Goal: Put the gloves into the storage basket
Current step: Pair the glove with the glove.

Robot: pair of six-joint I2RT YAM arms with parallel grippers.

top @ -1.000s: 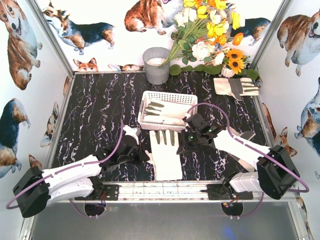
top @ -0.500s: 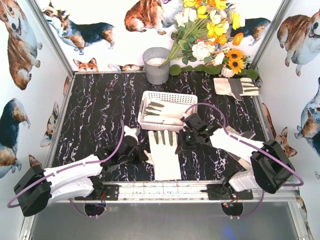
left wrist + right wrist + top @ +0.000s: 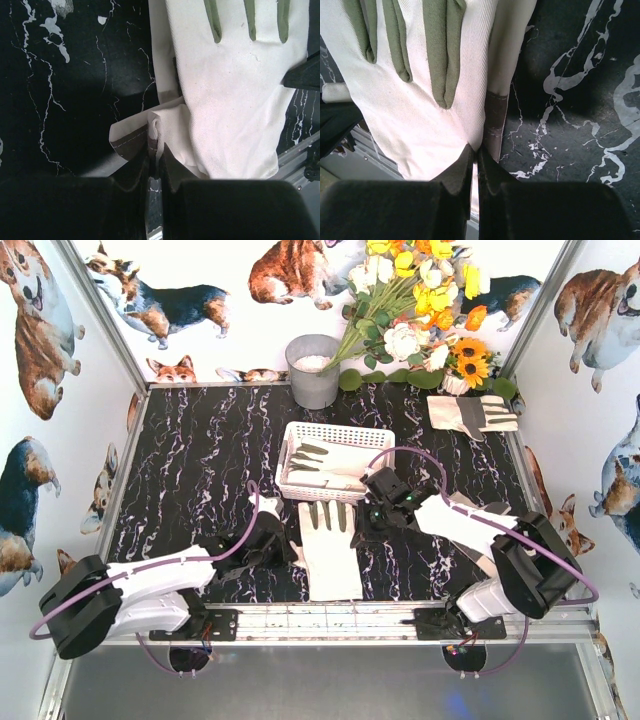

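Note:
A cream-white glove (image 3: 330,555) with green-grey finger strips lies on the table between my two grippers, just in front of the white slotted storage basket (image 3: 335,430). My left gripper (image 3: 291,552) is shut on the glove's (image 3: 235,90) left edge; in the left wrist view a fold of fabric is pinched at the left gripper (image 3: 155,150). My right gripper (image 3: 363,530) is shut on its right edge, and in the right wrist view the right gripper (image 3: 479,150) nips the seam of the glove (image 3: 420,110). More gloves (image 3: 322,466) lie inside the basket.
Another glove (image 3: 472,413) lies at the back right by the flowers (image 3: 420,300). A grey metal bucket (image 3: 313,370) stands behind the basket. Part of a further glove (image 3: 497,512) shows under my right arm. Corgi-print walls close in three sides.
Both grippers have come down a little. The glove stays pinched on both edges.

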